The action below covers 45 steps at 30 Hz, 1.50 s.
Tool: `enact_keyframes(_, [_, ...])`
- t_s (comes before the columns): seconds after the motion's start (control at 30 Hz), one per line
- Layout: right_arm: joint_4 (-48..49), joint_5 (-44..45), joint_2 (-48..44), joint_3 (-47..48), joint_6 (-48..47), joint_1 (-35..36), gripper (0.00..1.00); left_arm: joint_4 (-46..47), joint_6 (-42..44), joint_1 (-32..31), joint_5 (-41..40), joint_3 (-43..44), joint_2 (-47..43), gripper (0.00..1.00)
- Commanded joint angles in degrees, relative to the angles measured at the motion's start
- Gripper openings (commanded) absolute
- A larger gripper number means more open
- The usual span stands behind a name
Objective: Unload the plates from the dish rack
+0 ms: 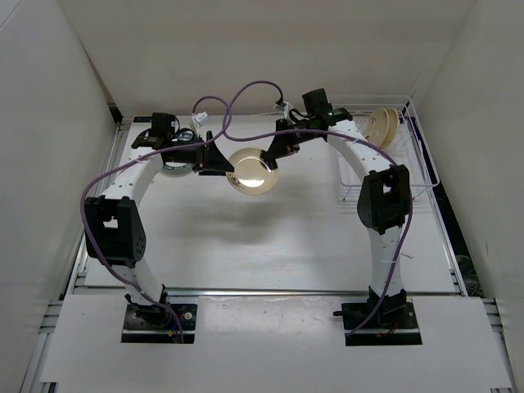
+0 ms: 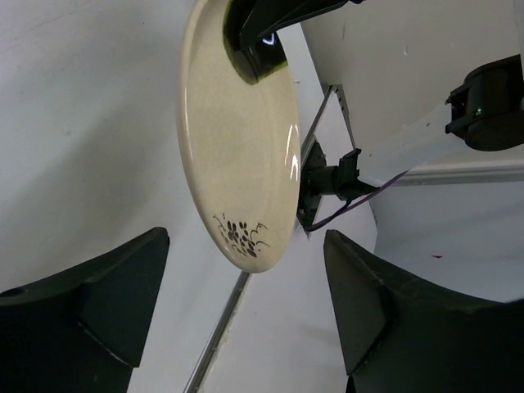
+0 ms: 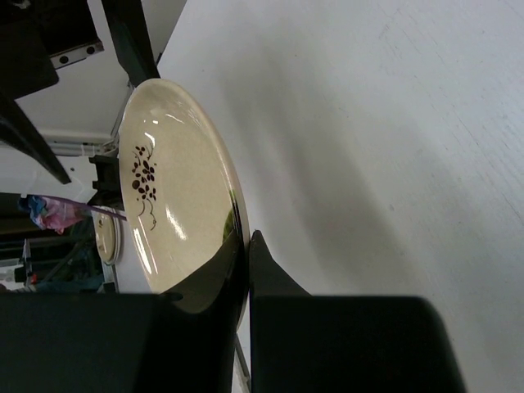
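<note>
A cream plate (image 1: pixel 251 171) with a small dark flower sprig hangs above the middle of the table. My right gripper (image 1: pixel 273 152) is shut on its right rim; in the right wrist view the two fingers (image 3: pixel 246 262) pinch the plate (image 3: pixel 168 213) at its edge. My left gripper (image 1: pixel 219 157) is open at the plate's left rim; in the left wrist view the plate (image 2: pixel 237 139) hangs just ahead of the gap between its fingers (image 2: pixel 246 319), not touching. The white wire dish rack (image 1: pixel 409 155) stands at the right rear with two more cream plates (image 1: pixel 381 125) upright in it.
A plate with a dark rim (image 1: pixel 176 164) lies on the table at the left rear, partly under my left arm. White walls close in the table on three sides. A purple cable (image 1: pixel 246 94) loops above the rear.
</note>
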Motion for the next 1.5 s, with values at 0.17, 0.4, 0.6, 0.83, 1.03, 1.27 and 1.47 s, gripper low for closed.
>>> enact_keyframes(0.17, [2.7, -4.1, 0.6, 2.52, 2.29, 0.7, 0.0, 0.2, 0.93, 0.03, 0.56, -0.72, 0.07, 0.54])
enact_keyframes(0.4, [3.22, -4.63, 0.6, 3.05, 2.82, 1.84, 0.0, 0.2, 0.93, 0.03, 0.56, -0.72, 0.07, 0.38])
enact_keyframes(0.6, [3.75, -4.02, -0.45, 1.91, 3.35, 1.84, 0.13, 0.73, 0.93, 0.03, -1.02, -0.72, 0.07, 0.1])
enact_keyframes(0.83, [-0.73, 11.6, -3.08, 1.03, -0.34, -1.83, 0.85, 8.19, -13.62, 0.03, -17.08, -2.82, -0.45, 0.1])
enact_keyframes(1.03, [-0.73, 23.13, -9.76, -2.83, -0.34, -6.24, 0.86, 10.13, -22.35, 0.03, -22.89, 3.13, 7.26, 0.1])
enact_keyframes(1.27, [-1.96, 26.22, -23.97, -12.14, -3.41, -7.47, 0.87, 10.75, -25.27, 0.03, -23.7, 22.9, 23.08, 0.1])
enact_keyframes(1.47, [-2.58, 26.22, -34.89, -22.87, -3.42, -7.47, 0.87, 11.89, -22.45, -1.73, -24.31, 34.96, 35.91, 0.1])
